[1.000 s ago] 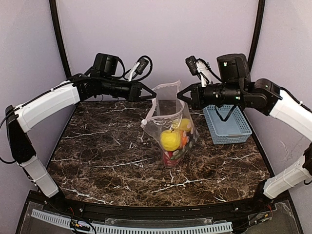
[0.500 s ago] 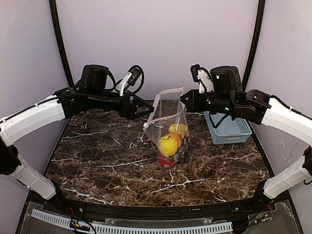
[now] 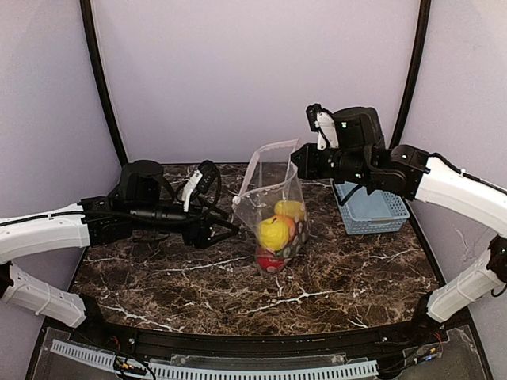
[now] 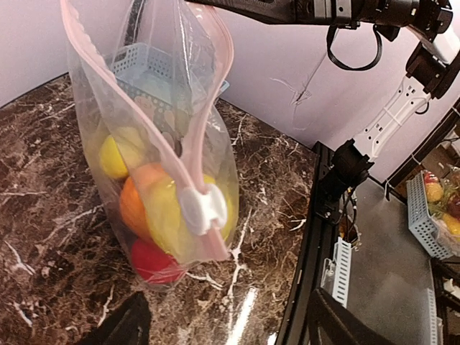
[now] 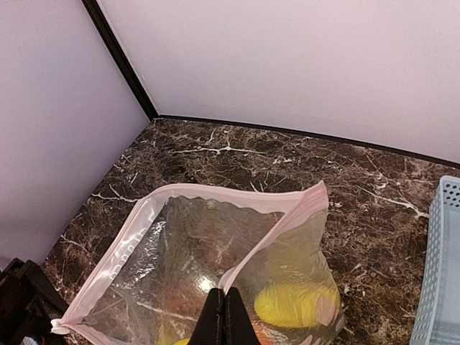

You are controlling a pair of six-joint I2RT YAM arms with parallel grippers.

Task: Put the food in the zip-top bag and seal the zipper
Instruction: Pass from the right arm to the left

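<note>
So the zip-top bag (image 3: 279, 207) is standing up roughly in the middle of the marble table (image 3: 158, 269), and the food I can see is inside it. There's a yellow lemon-ish piece (image 3: 274, 232) in front, a second yellow piece (image 3: 290, 208) behind it, an orange piece (image 4: 133, 208) squeezed in beside them, and the red apple (image 3: 269, 260) at the bottom.

The right gripper (image 3: 297, 161) is up at the bag's top right corner, fingers clamped tight on the mouth edge, so the bag kind of hangs from it. On the right wrist cam the mouth is gaping, with the two sides of the whitish-pink zipper (image 5: 108, 267) spread well apart. The white slider (image 4: 203, 209) sits on the edge facing the left arm, fairly low on the bag's side.

The left gripper (image 3: 237, 227) is down low, just left of the bag, near it but not touching. Its fingers are spread wide with nothing between them. The left arm is stretched out flat, close to the tabletop, pointing at the bag. The right arm comes in high from the right, forearm about level, wrist above the bag's mouth. The light-blue basket (image 3: 372, 207) sits right of the bag, partly under the right arm.
</note>
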